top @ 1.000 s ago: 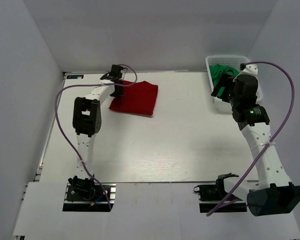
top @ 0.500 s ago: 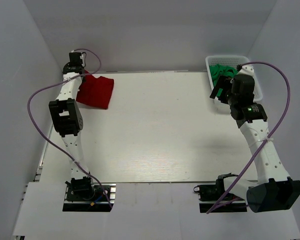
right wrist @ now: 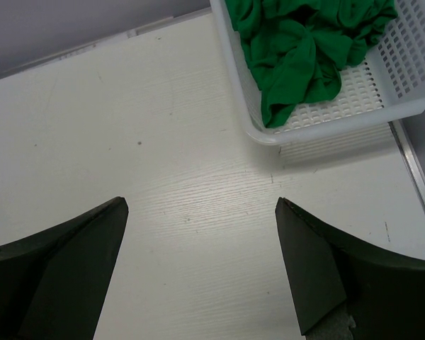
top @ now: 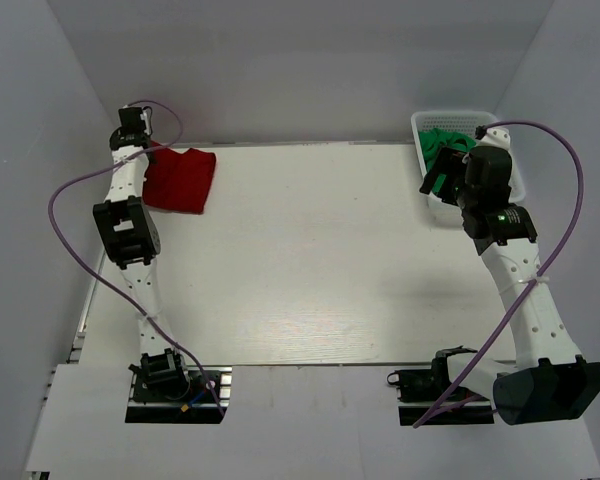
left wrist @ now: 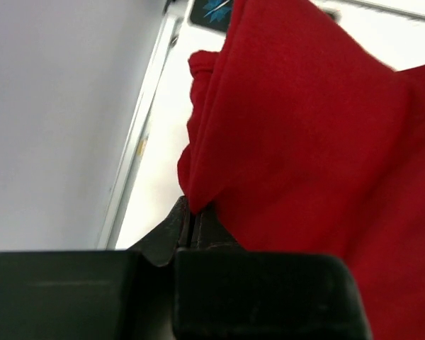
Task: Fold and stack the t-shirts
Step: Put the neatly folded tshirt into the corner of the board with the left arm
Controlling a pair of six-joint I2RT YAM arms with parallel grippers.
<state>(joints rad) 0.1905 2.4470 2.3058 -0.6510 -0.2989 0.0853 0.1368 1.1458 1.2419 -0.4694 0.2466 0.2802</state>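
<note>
The folded deep red t-shirt (top: 180, 180) lies at the far left corner of the table. My left gripper (top: 140, 150) is shut on its left edge; in the left wrist view the red cloth (left wrist: 312, 134) is pinched between my closed fingertips (left wrist: 190, 212). The bright green t-shirts (top: 446, 142) lie crumpled in the white basket (top: 508, 170) at the far right. My right gripper (top: 438, 183) is open and empty above the bare table just left of the basket; in the right wrist view (right wrist: 198, 212) the green shirts (right wrist: 304, 42) lie ahead.
The white lattice basket's near rim (right wrist: 319, 131) is close in front of my right gripper. The table's left edge rail (left wrist: 138, 134) runs beside the red shirt. Grey walls enclose the table on three sides.
My left gripper has dragged the red shirt from the far middle-left to the far left corner. My right gripper has stayed still beside the basket.
</note>
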